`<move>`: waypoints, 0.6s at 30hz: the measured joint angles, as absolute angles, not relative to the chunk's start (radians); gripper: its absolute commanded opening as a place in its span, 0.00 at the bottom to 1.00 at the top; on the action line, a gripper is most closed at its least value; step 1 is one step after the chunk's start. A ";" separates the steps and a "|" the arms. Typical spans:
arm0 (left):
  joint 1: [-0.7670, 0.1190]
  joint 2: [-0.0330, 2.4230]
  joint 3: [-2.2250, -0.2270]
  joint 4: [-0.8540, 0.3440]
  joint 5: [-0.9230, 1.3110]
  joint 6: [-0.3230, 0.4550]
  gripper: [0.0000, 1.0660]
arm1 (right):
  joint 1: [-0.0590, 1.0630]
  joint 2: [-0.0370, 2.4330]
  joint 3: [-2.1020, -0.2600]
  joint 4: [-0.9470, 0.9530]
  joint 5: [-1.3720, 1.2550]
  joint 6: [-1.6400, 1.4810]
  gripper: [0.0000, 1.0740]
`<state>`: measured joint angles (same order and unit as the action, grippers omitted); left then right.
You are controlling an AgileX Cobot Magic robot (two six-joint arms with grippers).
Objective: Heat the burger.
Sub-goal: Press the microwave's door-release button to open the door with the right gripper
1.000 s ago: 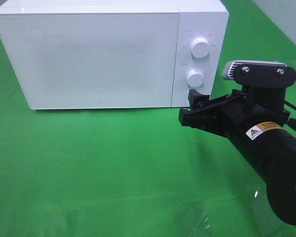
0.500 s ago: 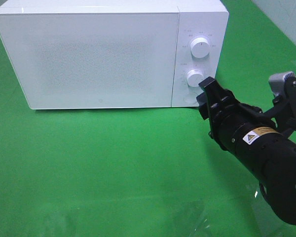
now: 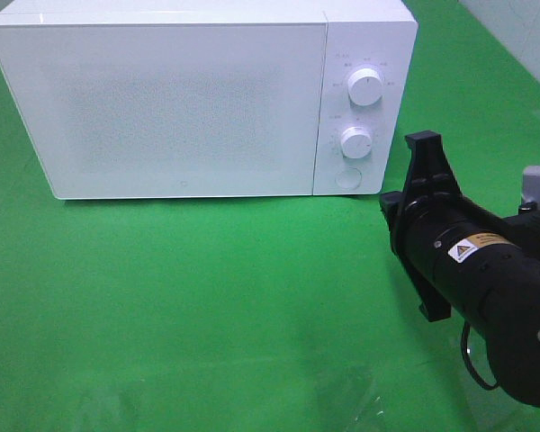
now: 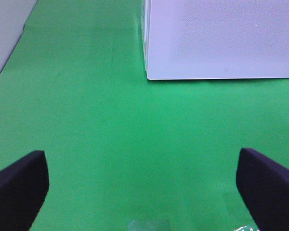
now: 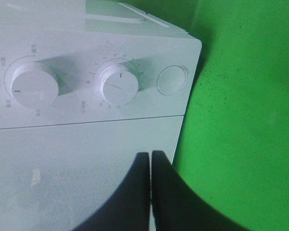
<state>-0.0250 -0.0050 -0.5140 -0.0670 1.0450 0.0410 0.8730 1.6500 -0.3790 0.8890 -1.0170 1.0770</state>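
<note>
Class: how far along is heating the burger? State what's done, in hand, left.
Done, seemingly: the microwave door is shut and no burger shows, so it's probably inside. In hand: right gripper, jaws shut and empty, faces the knobs. Remaining: timer setting can't be read; unloading is still to do.

Bright, even light — soft shadow under the microwave (image 3: 189,108), close-up fingers (image 5: 127,202) slightly blurred.

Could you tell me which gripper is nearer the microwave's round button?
Right. The right gripper sits close before the round button; the left gripper hangs back beyond the opposite corner of the microwave.
</note>
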 measured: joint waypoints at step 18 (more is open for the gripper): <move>-0.025 -0.005 -0.514 -0.067 1.045 0.041 0.92 | 0.804 1.837 -0.499 0.845 -0.989 1.229 0.00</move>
